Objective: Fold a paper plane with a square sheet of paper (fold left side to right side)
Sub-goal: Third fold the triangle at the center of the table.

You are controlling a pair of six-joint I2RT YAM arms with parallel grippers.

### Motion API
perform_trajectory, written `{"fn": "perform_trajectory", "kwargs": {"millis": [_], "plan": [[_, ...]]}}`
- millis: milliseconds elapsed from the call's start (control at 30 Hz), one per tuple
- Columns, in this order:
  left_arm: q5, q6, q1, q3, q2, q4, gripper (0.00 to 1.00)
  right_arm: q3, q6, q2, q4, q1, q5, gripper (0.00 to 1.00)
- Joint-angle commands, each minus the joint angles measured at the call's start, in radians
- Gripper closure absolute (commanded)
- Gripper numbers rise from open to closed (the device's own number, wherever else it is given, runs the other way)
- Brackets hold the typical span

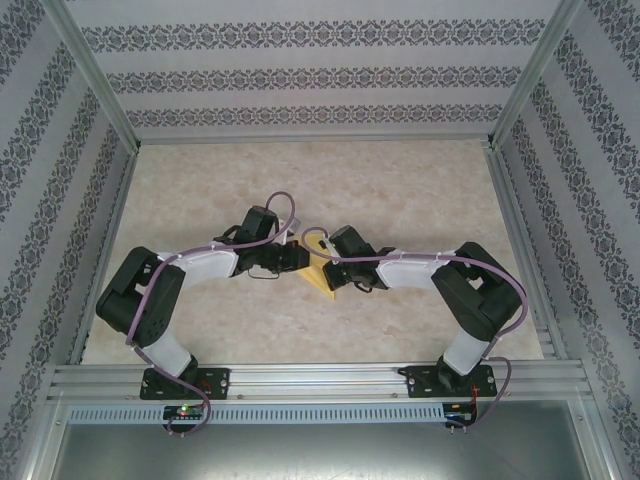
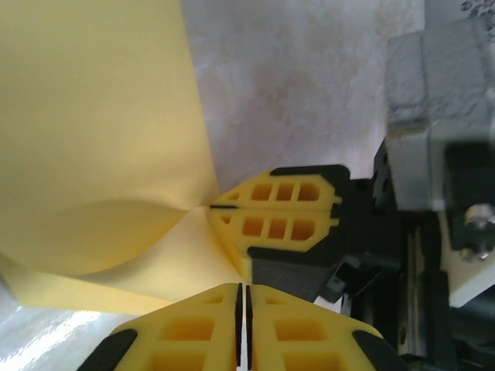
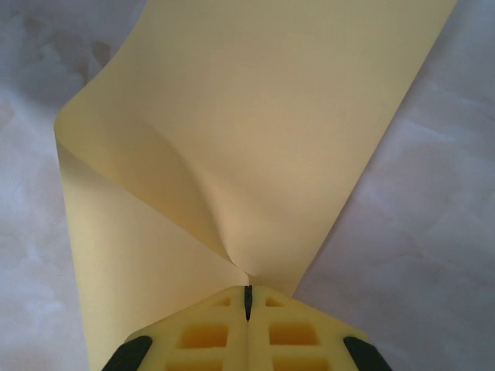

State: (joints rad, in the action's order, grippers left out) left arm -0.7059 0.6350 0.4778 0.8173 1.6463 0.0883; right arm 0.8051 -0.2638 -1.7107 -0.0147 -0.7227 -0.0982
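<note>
The square sheet of paper (image 1: 321, 272) is bright yellow and lies at the table's middle between my two grippers. In the right wrist view the sheet of paper (image 3: 271, 116) curls over itself in a loose, uncreased fold, and my right gripper (image 3: 247, 291) is shut on its near edge where both layers meet. In the left wrist view the sheet of paper (image 2: 93, 139) bulges at the left, with the right gripper (image 2: 210, 207) pinching it from the right. My left gripper (image 2: 244, 286) is slightly open above the table, holding no paper. The two grippers (image 1: 300, 258) (image 1: 332, 264) almost touch.
The beige marble-patterned table (image 1: 400, 190) is fenced by aluminium rails and patterned walls on three sides. Both arms bend inward from their bases at the near edge. Purple cables loop over each wrist.
</note>
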Motion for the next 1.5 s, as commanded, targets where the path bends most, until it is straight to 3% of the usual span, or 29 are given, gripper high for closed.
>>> {"fn": "perform_trajectory", "kwargs": {"millis": [0,167,600,1467], "plan": [[0.034,0.024,0.005,0.012,0.028,0.083,0.81,0.001,0.001,-0.018,0.086,-0.015,-0.014,1.0],[0.11,-0.012,-0.002,0.12,0.085,-0.003,0.8,0.006,0.005,-0.013,0.095,-0.018,-0.007,1.0],[0.131,-0.057,-0.021,0.317,0.353,-0.127,0.83,0.019,0.005,0.0,0.105,-0.029,-0.011,1.0],[0.138,-0.095,-0.02,0.293,0.383,-0.16,0.88,0.059,-0.015,0.025,0.118,-0.009,-0.016,1.0]]}}
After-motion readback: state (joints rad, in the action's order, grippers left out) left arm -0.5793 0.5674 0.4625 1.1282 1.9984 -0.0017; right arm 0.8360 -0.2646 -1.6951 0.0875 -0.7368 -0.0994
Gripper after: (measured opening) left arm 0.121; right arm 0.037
